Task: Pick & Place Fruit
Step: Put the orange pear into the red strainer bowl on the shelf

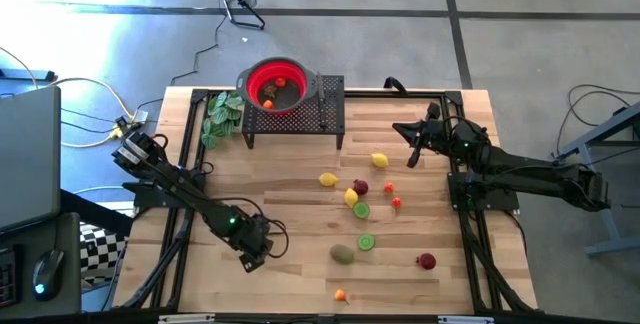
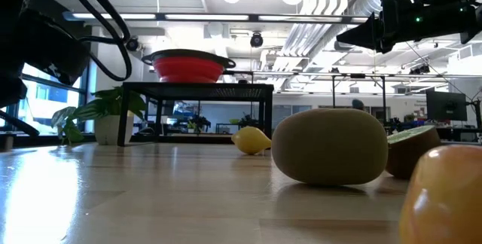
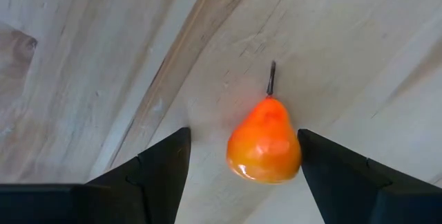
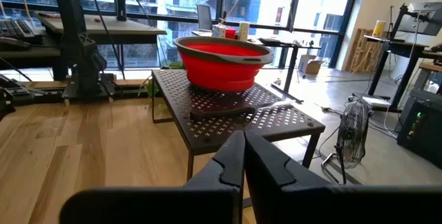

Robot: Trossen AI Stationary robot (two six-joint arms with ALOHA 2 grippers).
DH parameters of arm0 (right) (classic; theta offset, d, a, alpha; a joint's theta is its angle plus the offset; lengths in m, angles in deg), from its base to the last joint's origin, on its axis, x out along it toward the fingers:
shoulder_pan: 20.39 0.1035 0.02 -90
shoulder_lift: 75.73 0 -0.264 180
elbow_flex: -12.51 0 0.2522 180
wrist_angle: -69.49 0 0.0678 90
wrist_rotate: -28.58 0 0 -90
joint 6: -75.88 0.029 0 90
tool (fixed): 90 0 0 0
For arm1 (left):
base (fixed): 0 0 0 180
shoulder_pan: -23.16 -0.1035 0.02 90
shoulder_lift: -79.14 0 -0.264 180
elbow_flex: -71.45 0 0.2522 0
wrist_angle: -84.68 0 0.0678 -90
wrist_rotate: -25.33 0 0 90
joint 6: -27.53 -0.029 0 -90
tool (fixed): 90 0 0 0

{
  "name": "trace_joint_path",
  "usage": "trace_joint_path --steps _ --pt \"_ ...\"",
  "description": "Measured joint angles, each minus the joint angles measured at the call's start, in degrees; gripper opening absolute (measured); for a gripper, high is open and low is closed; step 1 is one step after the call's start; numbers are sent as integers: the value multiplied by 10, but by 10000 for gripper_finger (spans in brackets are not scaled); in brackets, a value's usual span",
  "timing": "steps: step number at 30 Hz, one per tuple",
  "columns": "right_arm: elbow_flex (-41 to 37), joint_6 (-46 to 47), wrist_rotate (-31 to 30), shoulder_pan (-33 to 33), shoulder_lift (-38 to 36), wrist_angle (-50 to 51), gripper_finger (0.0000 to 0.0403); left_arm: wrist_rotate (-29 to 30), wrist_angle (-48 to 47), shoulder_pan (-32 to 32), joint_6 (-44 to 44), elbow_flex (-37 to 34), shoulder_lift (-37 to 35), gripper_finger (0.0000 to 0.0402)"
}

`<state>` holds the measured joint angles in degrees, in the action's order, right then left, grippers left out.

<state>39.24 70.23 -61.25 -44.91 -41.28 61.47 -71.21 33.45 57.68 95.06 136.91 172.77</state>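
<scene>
Your wooden table (image 1: pixel 290 204) still carries most of the fruit: the red bowl (image 1: pixel 279 85) on the black stand (image 1: pixel 330 104) at the far edge holds only a couple of pieces, while about ten lie scattered on the right half. The right gripper (image 4: pixel 243 156) waits near the stand, fingers pressed together. Your left gripper (image 3: pixel 242 158) hangs near the front-left, fingers spread either side of an orange pear (image 3: pixel 264 143), not yet pinching it.
</scene>
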Motion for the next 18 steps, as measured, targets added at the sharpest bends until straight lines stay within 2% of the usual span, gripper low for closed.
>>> trace_joint_path --steps 9,18 --pt "0 0 0 0 0 2 3 -6 -1 0 -2 0 0 253" --pt "0 0 0 0 0 2 3 -4 -6 0 -2 -2 0 184"
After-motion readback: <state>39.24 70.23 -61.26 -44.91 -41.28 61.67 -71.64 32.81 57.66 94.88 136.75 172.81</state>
